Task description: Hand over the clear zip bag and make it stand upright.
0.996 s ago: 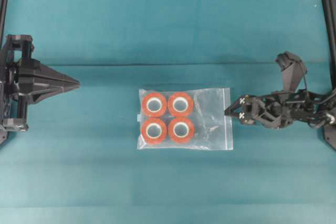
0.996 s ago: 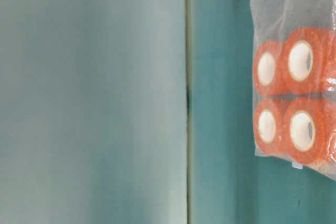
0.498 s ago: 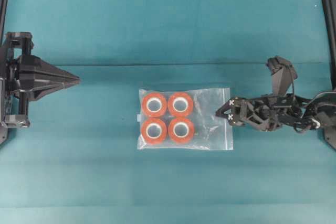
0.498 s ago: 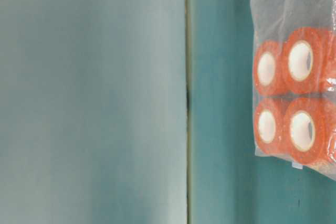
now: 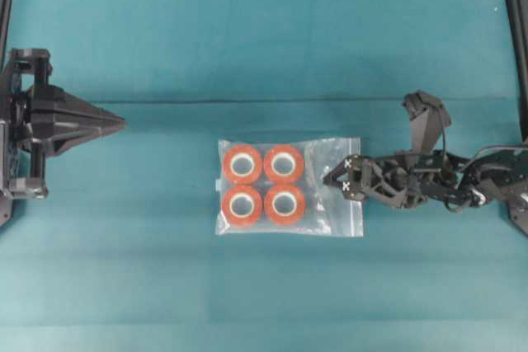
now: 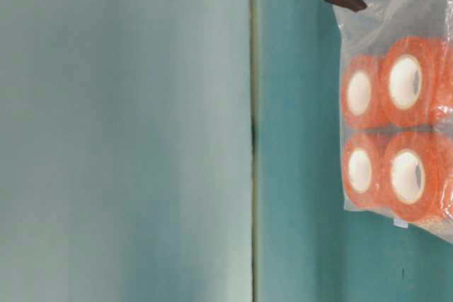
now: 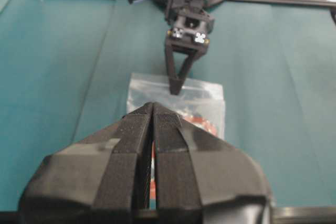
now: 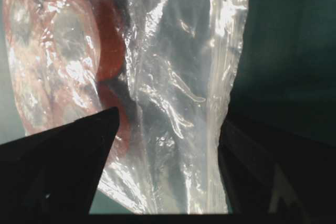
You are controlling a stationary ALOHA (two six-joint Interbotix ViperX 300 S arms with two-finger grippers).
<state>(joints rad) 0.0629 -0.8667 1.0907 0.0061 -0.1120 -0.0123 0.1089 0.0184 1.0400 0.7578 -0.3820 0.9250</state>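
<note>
Lying flat mid-desk [image 5: 124, 245], bag [image 5: 330, 191] of four rolls; right claw [image 8: 168, 145] spread over its zip edge; left claw [image 5: 122, 125] pinched together, well apart.

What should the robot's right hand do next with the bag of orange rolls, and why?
Probably lower a little and close on the bag's empty end. The right hand is open over the zip end of the clear zip bag, with the crinkly plastic between its fingers in the wrist view. The bag lies flat on the table, ungripped. The left hand waits shut, far away.
</note>
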